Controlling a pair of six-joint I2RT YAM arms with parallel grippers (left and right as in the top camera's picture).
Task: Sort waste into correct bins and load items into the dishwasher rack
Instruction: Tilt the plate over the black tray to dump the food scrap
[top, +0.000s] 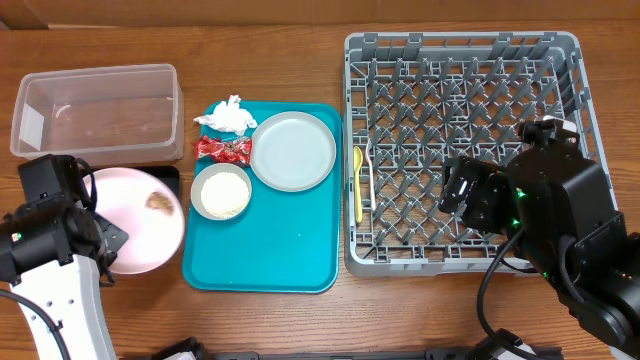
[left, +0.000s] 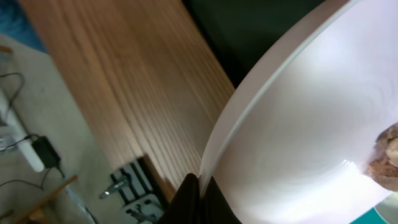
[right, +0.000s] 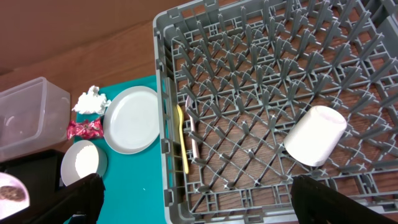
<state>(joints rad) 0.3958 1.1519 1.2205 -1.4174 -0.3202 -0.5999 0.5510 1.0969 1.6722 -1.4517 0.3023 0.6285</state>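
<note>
Left jaws: clamped on pink plate (top: 135, 225) rim, lower left of frame, partly over black tray (top: 170, 176) | Right jaws: wide apart, empty, over rack (top: 460, 45), lower right | Risk: thin edge grip, likely plate slip or brown scrap (top: 159, 202) missing tray on tilt.

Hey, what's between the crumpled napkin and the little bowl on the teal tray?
The red wrapper lies between the napkin and the bowl; the overhead view shows it.
</note>
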